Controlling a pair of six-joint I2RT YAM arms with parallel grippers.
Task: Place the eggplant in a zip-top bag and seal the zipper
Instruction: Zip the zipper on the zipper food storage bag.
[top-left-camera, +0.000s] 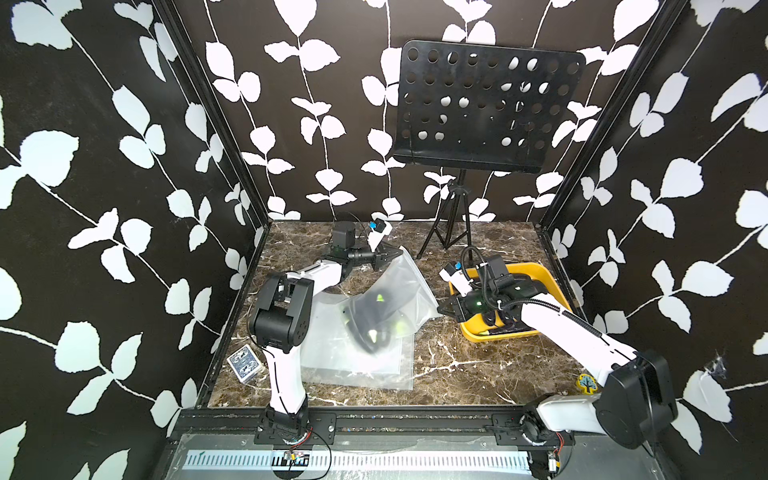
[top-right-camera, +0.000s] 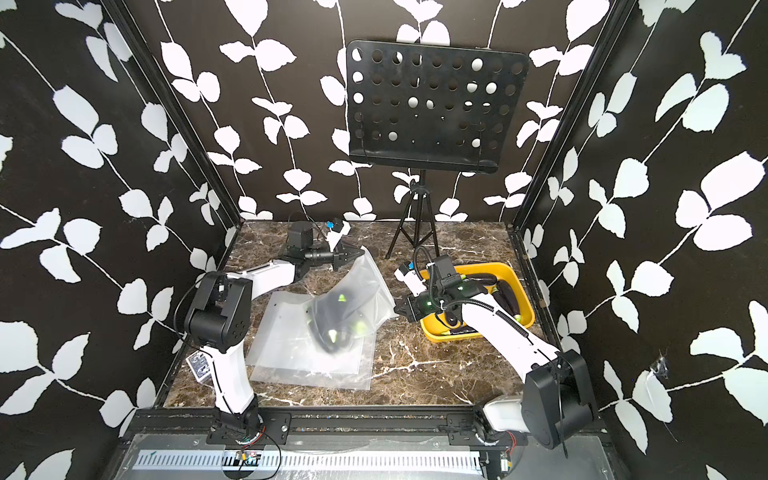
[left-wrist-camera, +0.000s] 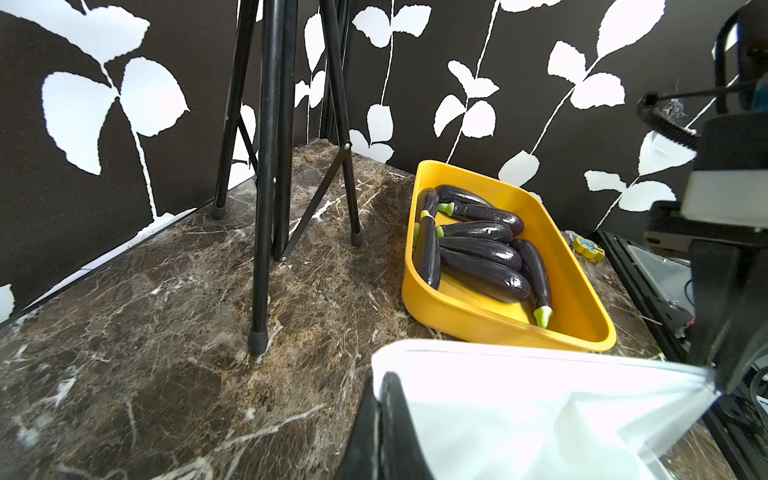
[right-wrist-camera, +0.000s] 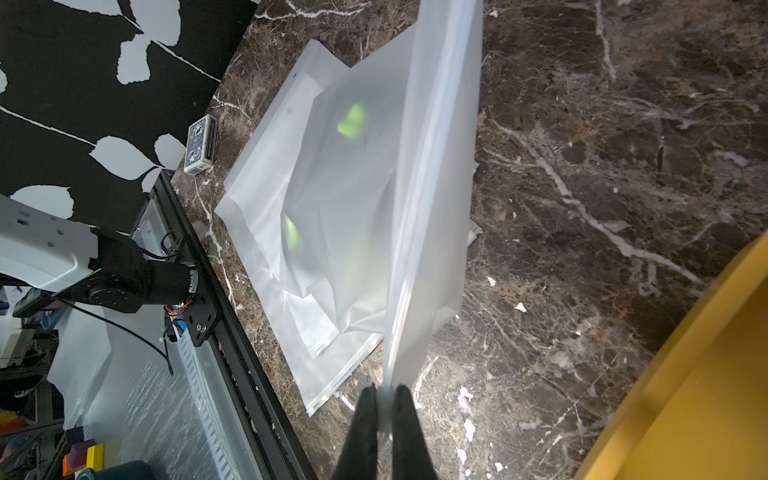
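My left gripper (top-left-camera: 390, 254) and right gripper (top-left-camera: 444, 309) clamp closed on opposite corners of the frosted plastic zip-top bag (top-left-camera: 397, 284), stretching its zipper taut for sealing over the dark purple eggplants (top-left-camera: 366, 328).

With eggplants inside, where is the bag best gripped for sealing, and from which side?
By its zipper strip, at the two end corners, coming in from beyond each end. The eggplants weigh the bag down, leaving only that edge raised and stretched. The left gripper and right gripper are shut on those corners.
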